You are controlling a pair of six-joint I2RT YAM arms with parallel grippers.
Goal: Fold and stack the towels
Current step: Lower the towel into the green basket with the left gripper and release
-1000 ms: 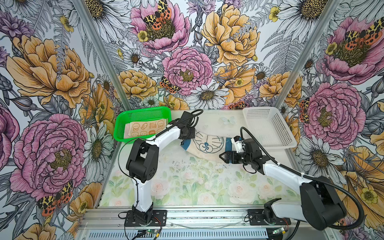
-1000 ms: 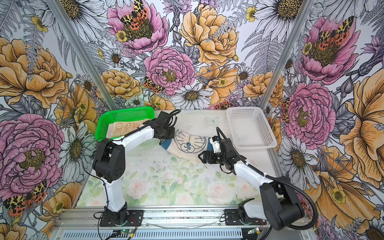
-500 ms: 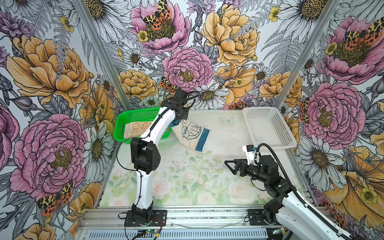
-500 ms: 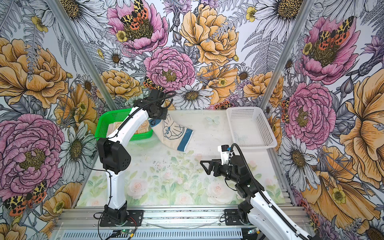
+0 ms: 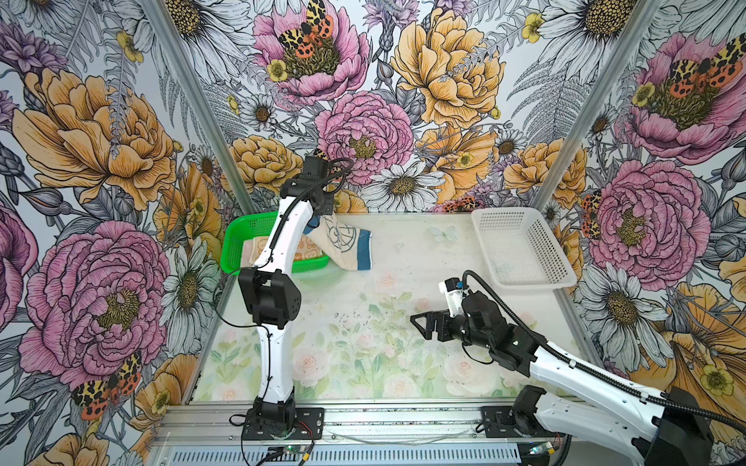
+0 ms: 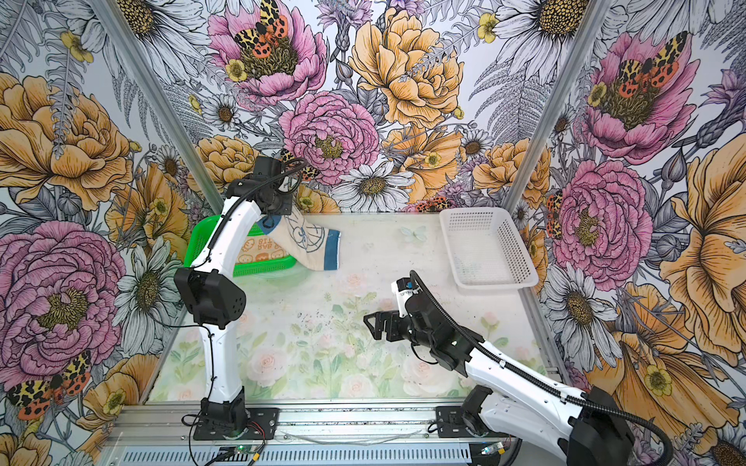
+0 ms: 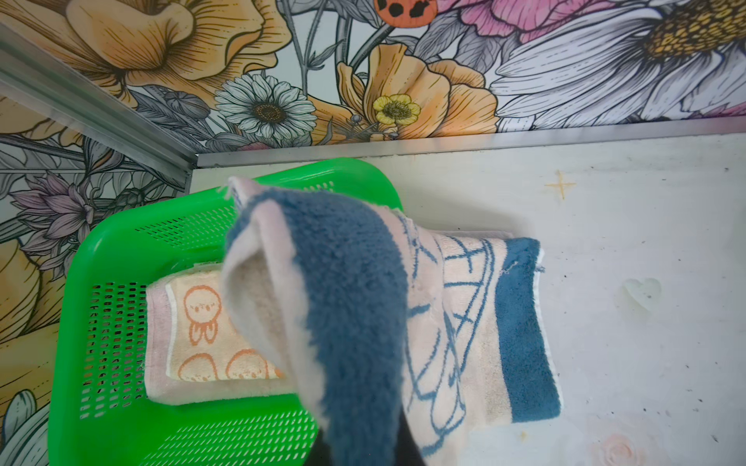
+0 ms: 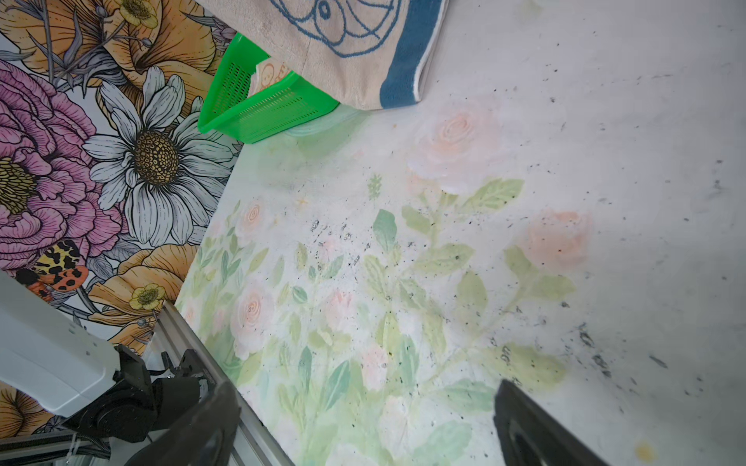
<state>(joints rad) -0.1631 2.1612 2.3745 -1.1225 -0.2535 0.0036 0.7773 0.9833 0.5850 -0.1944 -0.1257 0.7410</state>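
Over basket rim: my left gripper [image 6: 274,216] clenched the cream-and-blue terry towel [image 5: 343,246], its length slanting rightward outside the green perforated plastic basket [image 5: 232,242].
Stack: orange rabbit towel [image 7: 210,335] lay inside.
Right gripper [image 5: 424,322]: was open, empty, farther.

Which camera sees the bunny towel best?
The left wrist view: the bunny towel lies clear in the green basket. In both top views the left arm hides part; the right wrist view shows a sliver.
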